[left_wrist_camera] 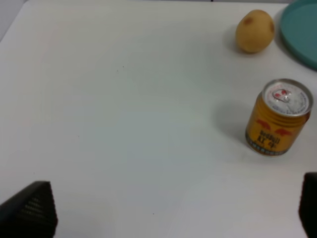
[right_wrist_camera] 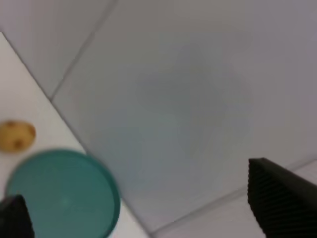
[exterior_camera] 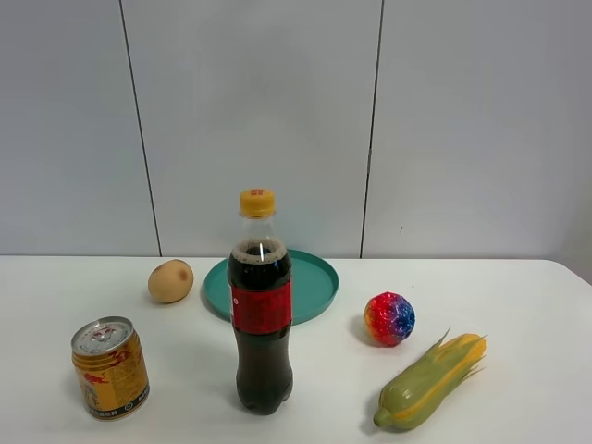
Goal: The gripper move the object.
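Glossy metal can (exterior_camera: pixel 110 368) (matt table (exterior_camera: pixel 518 305))

My high camera faces the bench (exterior_camera: pixel 518 296) from the front. My left wrist looks down closely; my right tilts toward the wall, both sharing the teal plate (right_wrist_camera: pixel 59 198).

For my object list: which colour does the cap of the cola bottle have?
The cap of the cola bottle is yellow-orange; the exterior high view shows it best.

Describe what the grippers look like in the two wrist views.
Only fingertips show. The left gripper has black fingers with a fine ribbed or dotted grip texture. The right gripper has the same black, textured fingers. No cables, markings or arm links are visible, and neither arm appears in the high view.
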